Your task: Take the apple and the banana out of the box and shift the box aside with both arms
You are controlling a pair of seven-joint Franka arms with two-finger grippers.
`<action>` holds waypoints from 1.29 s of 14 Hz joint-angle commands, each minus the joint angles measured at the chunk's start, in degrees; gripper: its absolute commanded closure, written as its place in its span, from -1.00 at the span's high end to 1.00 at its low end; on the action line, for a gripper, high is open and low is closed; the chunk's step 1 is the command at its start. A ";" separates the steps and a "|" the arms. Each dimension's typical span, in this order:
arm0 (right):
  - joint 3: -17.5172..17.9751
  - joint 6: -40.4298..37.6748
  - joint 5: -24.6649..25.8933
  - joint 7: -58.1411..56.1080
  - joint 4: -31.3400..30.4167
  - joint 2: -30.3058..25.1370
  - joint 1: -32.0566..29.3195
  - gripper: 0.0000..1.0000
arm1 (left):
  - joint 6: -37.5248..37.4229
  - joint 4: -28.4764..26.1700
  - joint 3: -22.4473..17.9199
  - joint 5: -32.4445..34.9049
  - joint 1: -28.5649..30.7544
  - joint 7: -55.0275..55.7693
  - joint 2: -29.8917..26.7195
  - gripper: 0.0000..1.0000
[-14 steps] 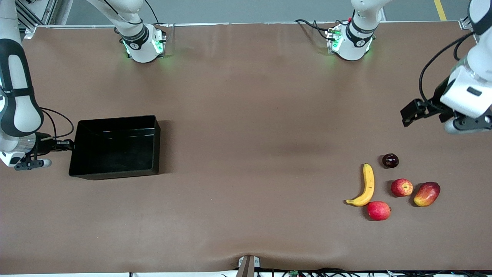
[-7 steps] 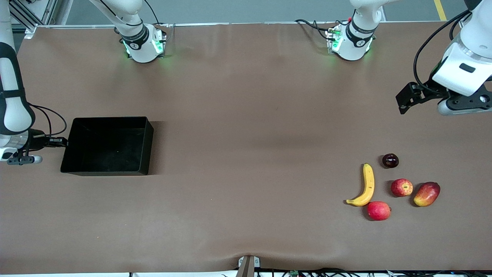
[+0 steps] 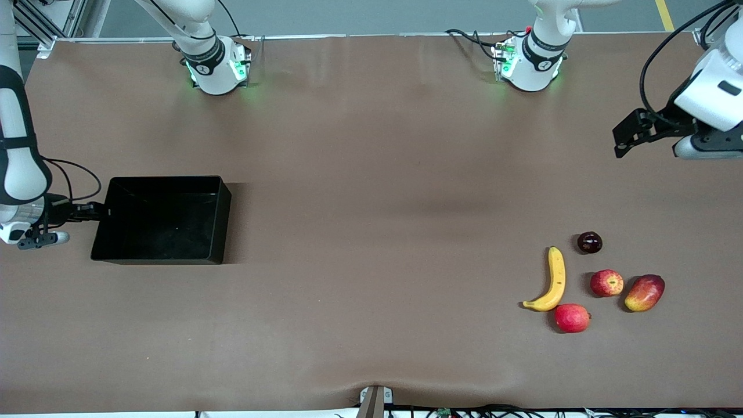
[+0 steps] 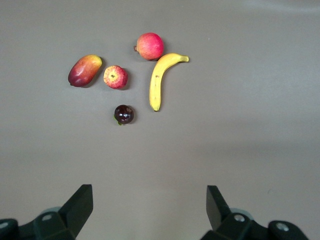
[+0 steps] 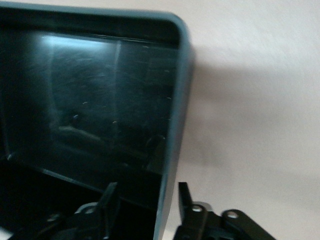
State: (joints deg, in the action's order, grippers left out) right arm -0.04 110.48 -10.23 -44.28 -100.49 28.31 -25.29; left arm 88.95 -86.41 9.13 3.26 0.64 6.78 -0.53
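Observation:
The black box (image 3: pixel 159 223) sits flat on the table at the right arm's end, empty. My right gripper (image 3: pixel 97 210) is at the box's end wall. In the right wrist view its open fingers straddle the wall (image 5: pixel 172 125) with gaps either side; gripper (image 5: pixel 147 186). The yellow banana (image 3: pixel 554 281) and the streaked red apple (image 3: pixel 606 283) lie at the left arm's end and show in the left wrist view: banana (image 4: pixel 160 80), apple (image 4: pixel 115 77). My left gripper (image 3: pixel 624 136) is open and empty, up in the air over bare table short of the fruits; gripper (image 4: pixel 150 205).
An oval red-yellow mango (image 3: pixel 644 292), a plain red round fruit (image 3: pixel 572 317) and a small dark round fruit (image 3: pixel 589 242) lie round the banana and apple. The brown table between box and fruits is bare.
The box, tilted and lifted at first, came down flat a little nearer the right arm's end. The left gripper rose and swung toward its end of the table.

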 commanded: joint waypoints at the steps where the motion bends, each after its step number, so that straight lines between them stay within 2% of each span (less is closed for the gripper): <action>1: 1.44 -6.42 -0.40 -9.31 9.94 0.69 0.31 1.00 | 0.43 -2.53 -0.69 -1.32 -0.72 -0.72 -2.29 1.00; 5: 2.05 -11.94 -0.75 -9.95 20.30 0.52 2.51 1.00 | 0.61 -2.53 -0.43 -1.32 -0.81 0.25 -2.11 1.00; 7: 2.41 -19.04 -0.84 -9.68 27.68 0.17 5.23 1.00 | 0.61 -2.53 -0.43 -1.32 -0.29 0.16 -2.11 1.00; 9: 3.55 -24.41 -0.75 -9.59 31.83 -1.84 7.35 1.00 | 0.61 -2.62 -0.43 -1.32 -0.11 0.25 -2.02 1.00; 11: 3.73 -25.75 -0.93 -9.68 32.11 -5.79 9.11 1.00 | 0.61 -2.45 -0.51 -1.41 -0.02 0.25 -2.11 1.00; 14: 3.99 -29.43 -4.09 -9.68 32.11 -10.63 9.03 1.00 | 1.40 -2.18 -0.87 -1.41 -0.02 0.25 -2.02 1.00; 18: 3.55 -35.41 -4.97 -9.95 31.85 -11.79 8.50 1.00 | 1.14 -2.09 -0.87 -1.41 -0.02 0.25 -2.37 1.00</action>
State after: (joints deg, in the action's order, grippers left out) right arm 3.50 76.88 -13.73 -53.41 -67.59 16.68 -16.03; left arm 89.91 -88.04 8.37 2.96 0.34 6.93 -1.58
